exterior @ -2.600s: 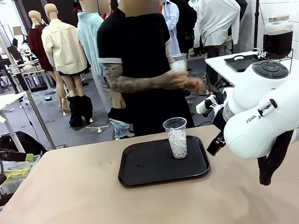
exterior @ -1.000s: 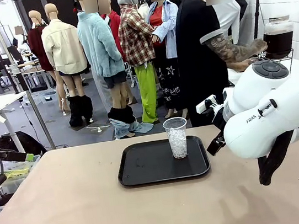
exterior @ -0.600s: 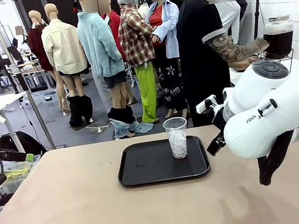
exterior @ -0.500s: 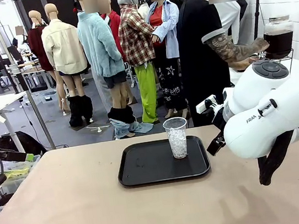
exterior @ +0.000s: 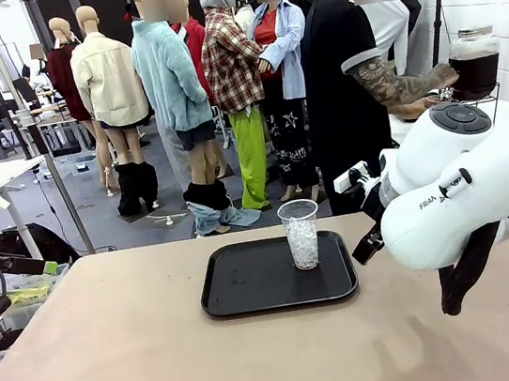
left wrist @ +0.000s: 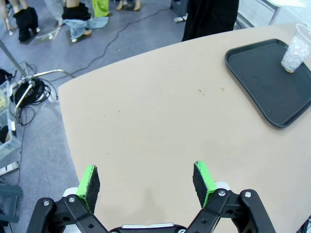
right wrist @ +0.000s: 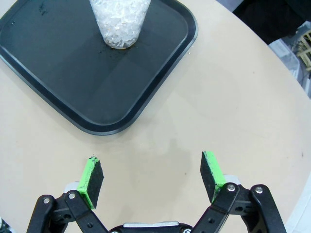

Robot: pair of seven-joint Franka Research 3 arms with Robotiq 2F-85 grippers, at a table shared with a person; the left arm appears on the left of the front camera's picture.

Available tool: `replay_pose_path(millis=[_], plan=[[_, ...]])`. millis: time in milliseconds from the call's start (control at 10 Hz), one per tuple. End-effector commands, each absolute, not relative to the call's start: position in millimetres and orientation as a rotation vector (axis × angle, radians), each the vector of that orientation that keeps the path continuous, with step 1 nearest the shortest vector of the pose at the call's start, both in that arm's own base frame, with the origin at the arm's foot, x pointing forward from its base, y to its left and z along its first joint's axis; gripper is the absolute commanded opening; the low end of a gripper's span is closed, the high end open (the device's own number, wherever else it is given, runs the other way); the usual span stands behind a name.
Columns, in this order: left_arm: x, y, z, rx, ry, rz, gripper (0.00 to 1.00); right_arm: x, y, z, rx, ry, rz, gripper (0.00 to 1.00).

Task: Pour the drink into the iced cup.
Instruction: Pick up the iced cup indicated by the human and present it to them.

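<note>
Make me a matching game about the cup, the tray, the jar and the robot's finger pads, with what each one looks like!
Things:
1. cup
2. tray
3. jar
4. finger pads

What they look like:
a. green
b. holds a dark drink
c. black and flat
d. full of ice

Pairs: 1-d, 2-c, 3-b, 4-a

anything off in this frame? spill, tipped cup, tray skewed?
Nothing major. The iced cup stands upright on the tray, which lies flat on the table. What look like a few small wet specks sit by the cup's base.
</note>
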State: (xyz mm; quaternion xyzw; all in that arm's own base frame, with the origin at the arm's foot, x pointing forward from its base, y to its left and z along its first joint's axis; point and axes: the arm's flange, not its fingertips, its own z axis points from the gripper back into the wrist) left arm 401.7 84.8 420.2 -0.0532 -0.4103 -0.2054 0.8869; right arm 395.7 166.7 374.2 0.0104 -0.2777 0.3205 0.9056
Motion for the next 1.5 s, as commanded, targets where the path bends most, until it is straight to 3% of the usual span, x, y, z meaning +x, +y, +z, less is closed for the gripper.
replay_pose_path(millis=[0, 1400], plan=[[401.4, 85.2, 417.4, -0.101, -0.865, -0.418, 1.00, 394.9, 167.4, 373.5, 0.022, -0.572, 0.663, 1.00], [401.4, 85.2, 417.4, -0.101, -0.865, -0.418, 1.00, 394.9, 167.4, 373.5, 0.022, -0.572, 0.663, 1.00]])
